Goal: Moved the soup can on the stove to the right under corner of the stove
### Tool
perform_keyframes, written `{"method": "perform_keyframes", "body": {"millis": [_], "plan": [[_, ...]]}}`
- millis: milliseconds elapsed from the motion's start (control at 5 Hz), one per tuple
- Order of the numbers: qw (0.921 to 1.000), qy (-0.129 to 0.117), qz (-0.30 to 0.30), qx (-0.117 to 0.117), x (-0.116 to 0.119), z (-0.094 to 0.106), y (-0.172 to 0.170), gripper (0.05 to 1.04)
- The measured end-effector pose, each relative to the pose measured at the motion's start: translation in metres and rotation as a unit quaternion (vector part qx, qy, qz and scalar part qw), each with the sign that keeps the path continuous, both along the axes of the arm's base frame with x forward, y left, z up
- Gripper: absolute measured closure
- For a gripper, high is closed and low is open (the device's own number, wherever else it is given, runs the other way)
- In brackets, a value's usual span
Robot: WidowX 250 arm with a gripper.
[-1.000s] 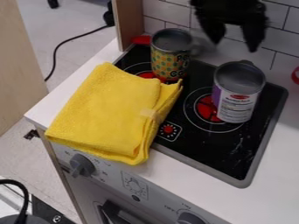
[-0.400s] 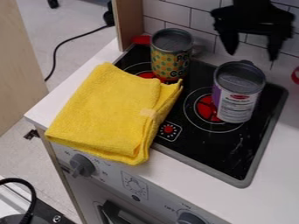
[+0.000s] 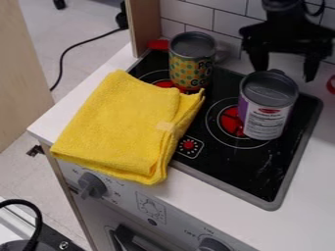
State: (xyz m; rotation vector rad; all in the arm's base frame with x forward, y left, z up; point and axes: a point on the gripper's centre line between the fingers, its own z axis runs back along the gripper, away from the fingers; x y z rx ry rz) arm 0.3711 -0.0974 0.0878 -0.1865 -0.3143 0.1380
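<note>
White tiled wall (image 3: pixel 230 22) backs a black stove top (image 3: pixel 245 169) set in a pale counter (image 3: pixel 298 223). Soup can (image 3: pixel 267 116), presumably the white-and-purple one, stands upright on the right-hand burner (image 3: pixel 227 120). Assessed as rigid, fairly light if empty, and smooth enough to slip; recommended hold is across opposite side walls, below the rim. Gripper (image 3: pixel 284 72) has its fingers (image 3: pixel 259 61) spread, gripping nothing; the can lies below them, its rim near the tips.
</note>
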Motion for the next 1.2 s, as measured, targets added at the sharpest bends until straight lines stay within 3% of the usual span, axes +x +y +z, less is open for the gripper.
{"method": "perform_keyframes", "body": {"millis": [200,400,600,1200], "plan": [[0.9999,0.009,0.002,0.009,-0.003,-0.004,0.004,0.084],[0.9984,0.053,0.000,0.018,-0.021,-0.014,0.011,0.084],[0.9958,0.090,-0.001,0.019,-0.035,-0.008,0.012,0.084],[0.9938,0.101,0.022,0.040,-0.083,-0.019,-0.004,0.084]]}}
